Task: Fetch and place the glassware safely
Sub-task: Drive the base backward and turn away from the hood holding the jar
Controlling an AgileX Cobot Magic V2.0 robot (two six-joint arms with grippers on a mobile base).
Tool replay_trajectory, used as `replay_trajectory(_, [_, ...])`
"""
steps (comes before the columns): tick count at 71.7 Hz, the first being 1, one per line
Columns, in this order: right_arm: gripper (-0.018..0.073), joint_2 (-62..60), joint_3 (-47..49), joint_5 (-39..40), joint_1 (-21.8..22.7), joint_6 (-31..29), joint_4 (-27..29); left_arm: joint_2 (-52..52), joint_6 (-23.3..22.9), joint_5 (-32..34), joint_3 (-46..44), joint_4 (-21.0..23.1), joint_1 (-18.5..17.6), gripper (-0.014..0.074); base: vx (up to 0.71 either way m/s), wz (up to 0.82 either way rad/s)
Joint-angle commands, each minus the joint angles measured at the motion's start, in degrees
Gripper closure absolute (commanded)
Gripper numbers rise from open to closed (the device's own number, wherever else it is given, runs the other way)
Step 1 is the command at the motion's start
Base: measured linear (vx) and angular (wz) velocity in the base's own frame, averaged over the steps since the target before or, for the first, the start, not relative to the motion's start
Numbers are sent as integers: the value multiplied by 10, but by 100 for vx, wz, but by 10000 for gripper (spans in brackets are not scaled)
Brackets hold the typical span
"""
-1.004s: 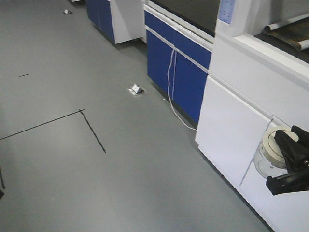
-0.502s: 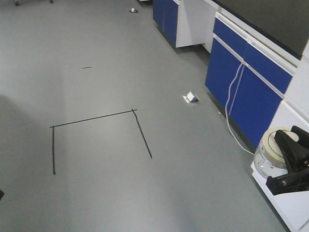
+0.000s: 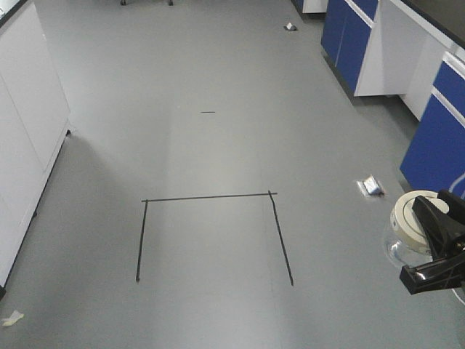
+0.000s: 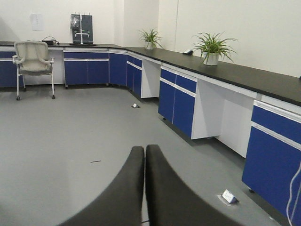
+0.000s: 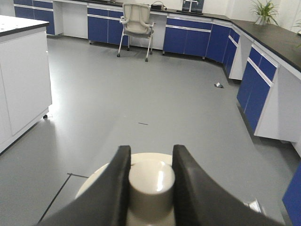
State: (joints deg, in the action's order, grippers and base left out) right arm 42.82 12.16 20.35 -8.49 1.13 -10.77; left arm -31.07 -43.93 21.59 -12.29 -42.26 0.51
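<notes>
At far left stands a white cabinet (image 3: 29,131). Right of it, mid-floor, black tape (image 3: 211,197) marks an open-sided square. The left gripper (image 4: 145,155) shows only in its wrist view: its fingers are pressed together with nothing between them, pointing across bare floor toward the counters.

The jar (image 3: 404,243) is at the near right edge of the front view, off the floor and in the right gripper (image 3: 436,251). The wrist view shows how: the two fingers (image 5: 117,179) sit on either side of the lid's knob (image 5: 151,181) and pinch it, so the jar lies directly ahead of the gripper, its axis running nearly level from the knob. Whether the fingers also touch the glass, I cannot tell.

So the right arm alone carries it; the left is free. The tape square lies left of and beyond the jar, and blue cabinets (image 3: 436,138) lie just right. No landing spot is plainly shown. Held by the knob only, the lid could lift off the glass, so lowering probably needs to be slow and upright.
</notes>
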Motion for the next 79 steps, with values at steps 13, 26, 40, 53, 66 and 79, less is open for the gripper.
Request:
replay_trajectory(13, [563, -5, 16, 61, 1, -1, -1, -1, -6, 29, -15, 14, -3, 603, 47, 11])
replay_trajectory(26, [563, -5, 16, 61, 1, -1, -1, -1, -6, 29, -15, 14, -3, 603, 53, 3])
replay_trajectory(40, [563, -5, 16, 61, 1, -1, -1, -1, -6, 29, -15, 14, -3, 603, 56, 1])
replay_trajectory(53, [563, -5, 16, 61, 1, -1, -1, -1, -6, 29, -15, 14, -3, 603, 57, 3])
replay_trajectory(66, [563, -5, 16, 61, 1, -1, -1, -1, -6, 29, -15, 14, -3, 603, 58, 5])
replay_trajectory(79, [563, -5, 16, 61, 1, -1, -1, -1, -6, 29, -15, 14, -3, 603, 59, 6])
